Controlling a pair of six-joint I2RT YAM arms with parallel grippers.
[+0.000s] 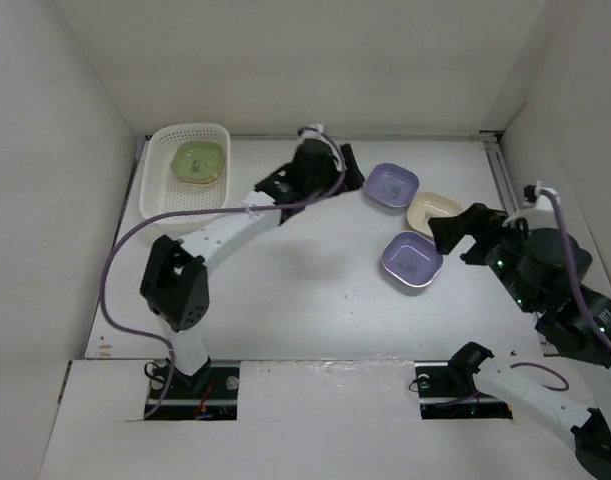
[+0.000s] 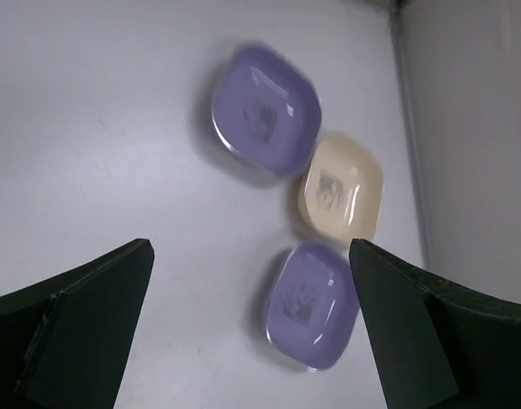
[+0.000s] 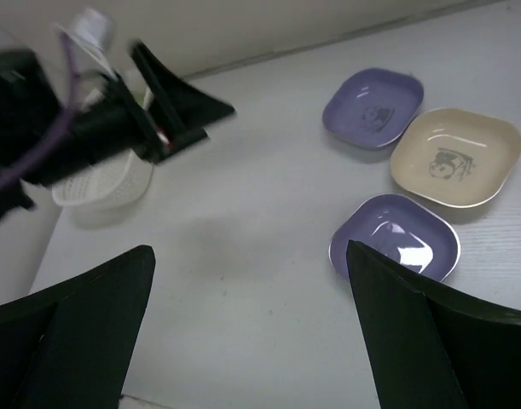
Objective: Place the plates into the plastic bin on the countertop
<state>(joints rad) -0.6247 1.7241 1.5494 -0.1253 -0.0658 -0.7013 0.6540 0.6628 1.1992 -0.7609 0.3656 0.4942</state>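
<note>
Green plate [image 1: 199,161], perhaps stacked, in bin [image 1: 173,214]

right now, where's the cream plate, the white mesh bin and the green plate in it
cream rounded-square plastic plate [image 3: 454,158]: right wrist view, on its centre print
white perforated plastic bin [image 1: 155,175]: top view, on its left wall
light green rounded-square plastic plate [image 1: 198,162]: top view, on its centre

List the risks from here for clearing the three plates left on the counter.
1. The open left gripper and right gripper both face the same cluster, so the arms might collide.
2. The cream plate sits close between the far lavender plate and the near lavender plate. Gripping one may shove its neighbours.
3. The bin already holds a green plate, so a dropped plate could land tilted.
</note>
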